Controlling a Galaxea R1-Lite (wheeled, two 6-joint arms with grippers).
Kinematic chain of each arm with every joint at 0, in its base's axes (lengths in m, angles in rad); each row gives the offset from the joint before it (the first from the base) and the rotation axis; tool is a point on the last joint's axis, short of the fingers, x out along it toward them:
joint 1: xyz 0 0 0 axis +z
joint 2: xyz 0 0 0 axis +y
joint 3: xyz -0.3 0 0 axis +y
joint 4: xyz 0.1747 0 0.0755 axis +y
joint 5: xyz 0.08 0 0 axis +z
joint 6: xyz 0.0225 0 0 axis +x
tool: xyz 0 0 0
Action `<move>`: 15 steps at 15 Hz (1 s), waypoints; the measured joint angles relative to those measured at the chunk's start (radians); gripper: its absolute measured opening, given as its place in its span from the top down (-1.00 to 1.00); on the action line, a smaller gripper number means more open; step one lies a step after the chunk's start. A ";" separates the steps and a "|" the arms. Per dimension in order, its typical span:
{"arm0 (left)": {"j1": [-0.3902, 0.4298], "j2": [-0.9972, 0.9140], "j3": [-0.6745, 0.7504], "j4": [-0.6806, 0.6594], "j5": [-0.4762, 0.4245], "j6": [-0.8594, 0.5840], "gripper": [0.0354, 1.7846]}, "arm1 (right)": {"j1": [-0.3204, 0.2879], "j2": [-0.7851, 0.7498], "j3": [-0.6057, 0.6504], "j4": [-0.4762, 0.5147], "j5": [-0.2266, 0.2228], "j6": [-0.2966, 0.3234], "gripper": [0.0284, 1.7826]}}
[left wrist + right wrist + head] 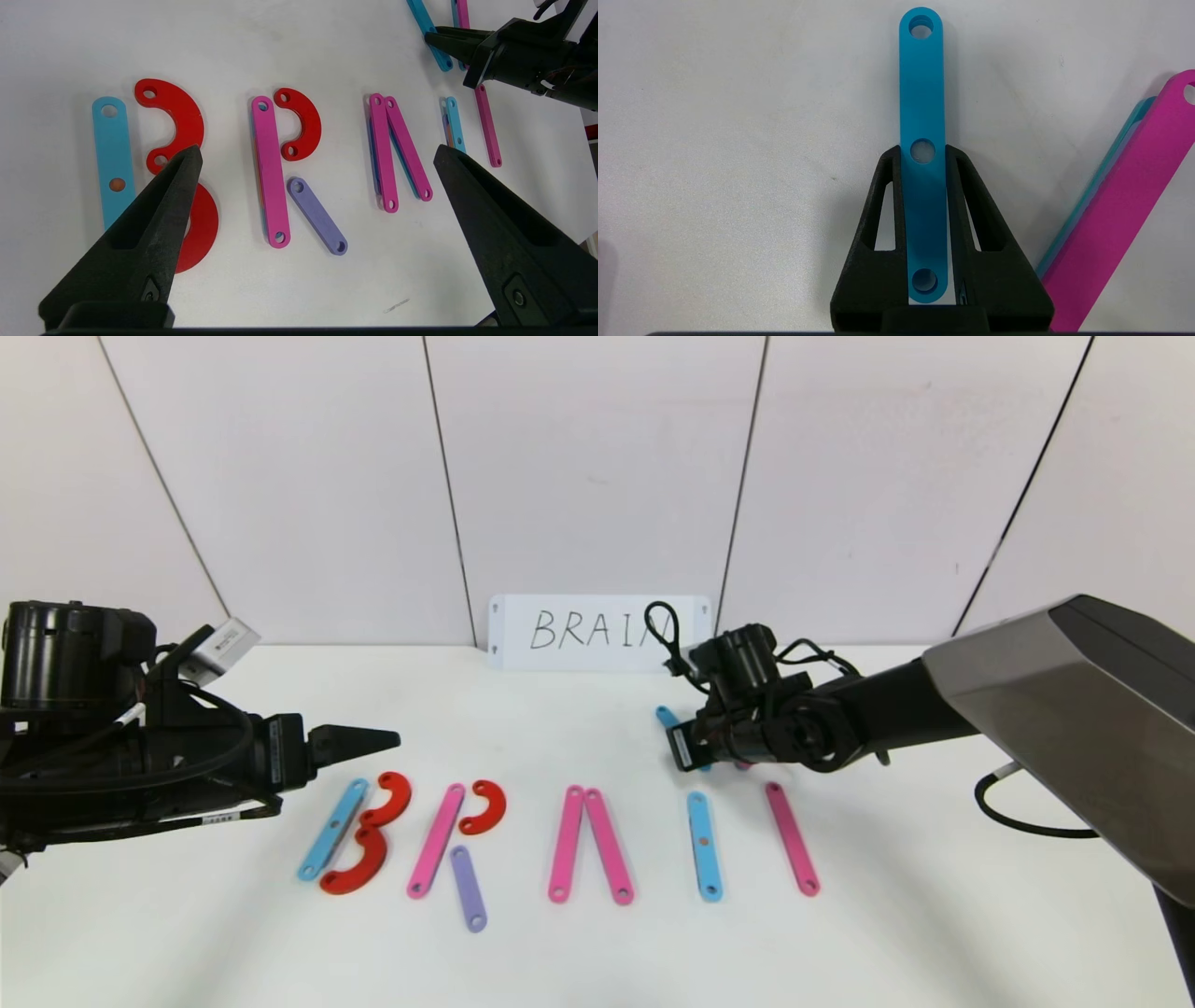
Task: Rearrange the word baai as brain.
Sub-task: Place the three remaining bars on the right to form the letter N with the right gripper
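Observation:
Flat-piece letters lie in a row on the white table. B is a blue bar [333, 830] with two red curves [373, 835]. R is a pink bar [436, 841], a red curve [485, 806] and a short purple bar [468, 888]. Two pink bars [588, 845] form a peak. A blue bar [704, 846] and a lone pink bar [792, 838] follow. My right gripper [922, 151], behind them [686, 739], is shut on the edges of another blue bar [922, 88]. My left gripper [317, 149] is open and empty, hovering left of the B [373, 742].
A white card [597, 630] with handwritten BRAIN leans on the back wall. A pink bar stacked on a blue one [1125, 210] lies next to the right gripper. My right arm [934, 700] reaches in from the right.

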 joint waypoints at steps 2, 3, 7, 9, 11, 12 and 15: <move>0.000 0.000 0.000 0.000 0.000 0.000 -0.95 | -0.001 -0.012 0.004 0.006 0.000 0.001 0.71; 0.000 -0.001 0.000 0.000 0.000 0.000 -0.95 | -0.002 -0.021 0.008 0.009 0.000 0.000 0.71; 0.000 -0.001 0.000 0.000 0.000 0.000 -0.95 | -0.005 -0.112 0.063 0.006 0.001 0.002 0.71; 0.000 -0.001 0.000 0.000 0.000 0.000 -0.95 | -0.010 -0.184 0.116 -0.001 0.006 0.002 0.71; 0.000 -0.001 0.000 0.000 0.000 0.000 -0.95 | -0.021 -0.266 0.196 -0.004 0.009 0.002 0.71; 0.000 -0.001 0.000 0.000 0.000 0.000 -0.95 | -0.028 -0.304 0.245 -0.008 0.009 0.001 0.71; 0.000 -0.001 0.004 0.000 0.000 0.000 -0.95 | -0.052 -0.411 0.408 -0.016 0.014 0.000 0.71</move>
